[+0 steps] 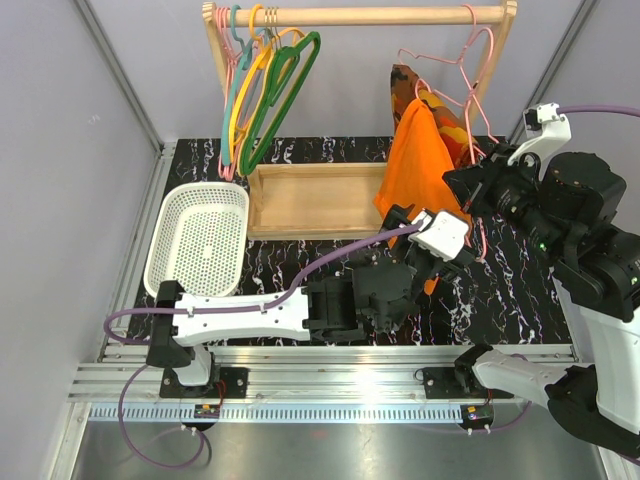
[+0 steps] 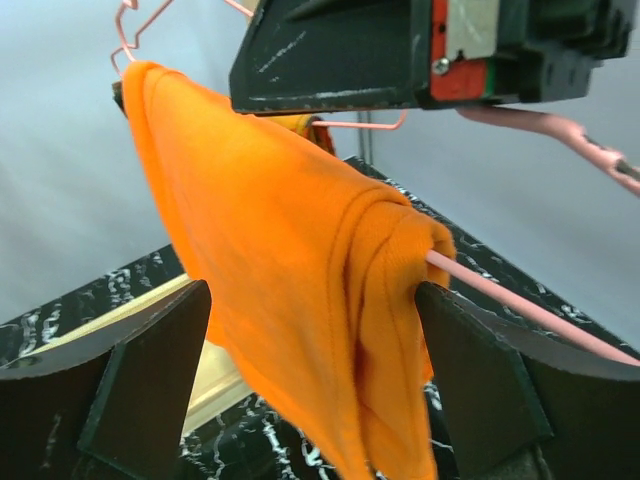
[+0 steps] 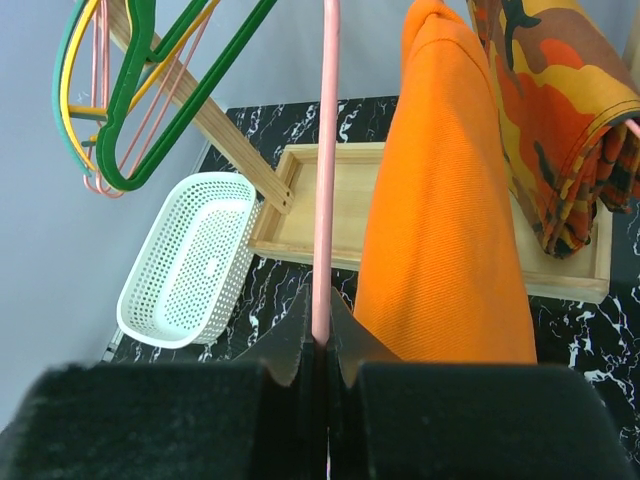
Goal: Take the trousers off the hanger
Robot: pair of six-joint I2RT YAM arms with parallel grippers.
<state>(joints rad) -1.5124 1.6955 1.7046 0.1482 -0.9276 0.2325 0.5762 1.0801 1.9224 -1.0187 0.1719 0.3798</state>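
The bright orange trousers (image 1: 415,165) hang folded over the bar of the thin pink hanger (image 1: 468,70) at the right of the rack. My right gripper (image 1: 478,188) is shut on the hanger's pink bar (image 3: 323,150), just above the trousers (image 3: 450,230). My left gripper (image 1: 420,245) is open, and its two fingers (image 2: 150,380) stand on either side of the hanging trousers (image 2: 280,260) without pressing them. The hanger bar (image 2: 520,305) runs out of the fold to the right.
A camouflage garment (image 1: 440,110) hangs behind the trousers. Green, yellow and teal hangers (image 1: 265,90) hang at the left of the wooden rail (image 1: 370,15). A wooden tray (image 1: 310,200) forms the rack's base, and a white basket (image 1: 200,240) lies to its left.
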